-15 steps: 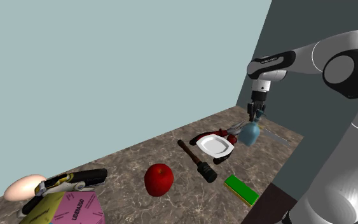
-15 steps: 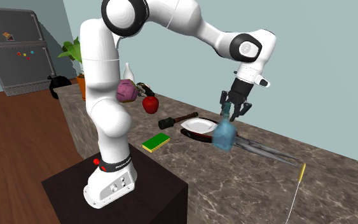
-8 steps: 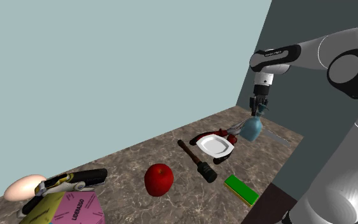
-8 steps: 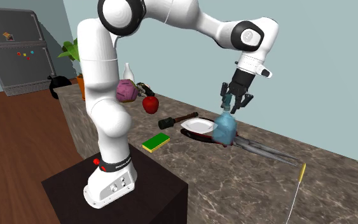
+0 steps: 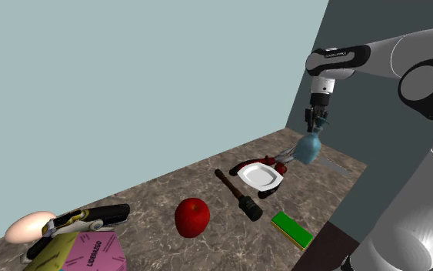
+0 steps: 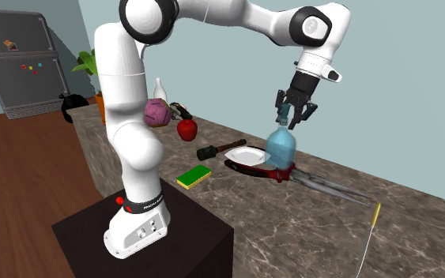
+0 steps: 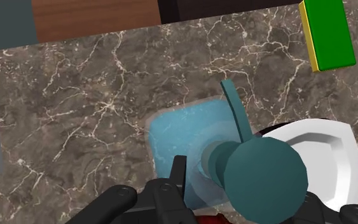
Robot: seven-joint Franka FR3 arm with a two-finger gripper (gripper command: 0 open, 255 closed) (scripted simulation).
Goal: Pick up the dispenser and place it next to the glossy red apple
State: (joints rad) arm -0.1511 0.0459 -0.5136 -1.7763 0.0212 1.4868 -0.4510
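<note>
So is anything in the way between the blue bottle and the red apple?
Yes. The white plate and a dark tool lie on the counter between the dispenser and the apple. Both are low, so it could probably be carried over them.

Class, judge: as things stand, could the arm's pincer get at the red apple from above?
Probably yes: the apple stands free on the counter, nothing over it. But the pincer is full, clasping the dispenser.
</note>
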